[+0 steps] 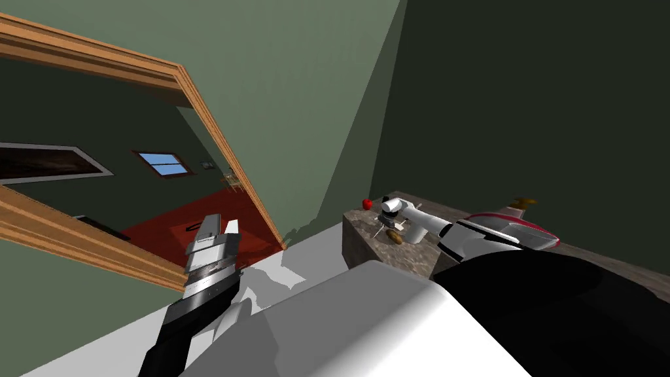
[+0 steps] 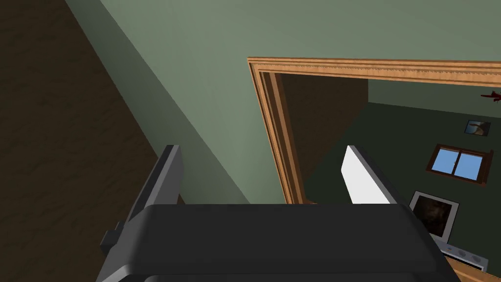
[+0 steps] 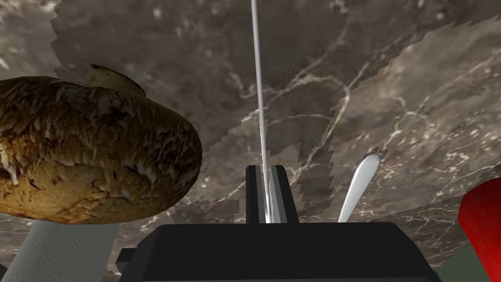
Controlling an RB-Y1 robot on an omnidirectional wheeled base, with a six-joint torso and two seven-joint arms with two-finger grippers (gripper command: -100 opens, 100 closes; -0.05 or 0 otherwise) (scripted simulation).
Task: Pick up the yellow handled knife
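Observation:
A thin silver knife blade (image 3: 260,112), seen edge-on, rises from between my right gripper's (image 3: 265,169) fingers, which are shut on it just above a dark marbled countertop (image 3: 313,63). Its handle is hidden by the gripper's body. In the head view the right gripper (image 1: 382,226) hangs over the near left corner of the counter (image 1: 361,249). My left gripper (image 1: 216,230) is held up on the left, in front of a doorway. In its own wrist view the left gripper (image 2: 264,178) is open with nothing between the fingers.
A rough brown lump (image 3: 93,152) lies close beside the right gripper, with a pale textured roll (image 3: 63,252) under it. A silver utensil handle (image 3: 359,188) and a red thing (image 3: 482,230) lie on the other side. A red apple (image 1: 367,204) sits at the counter's far left corner.

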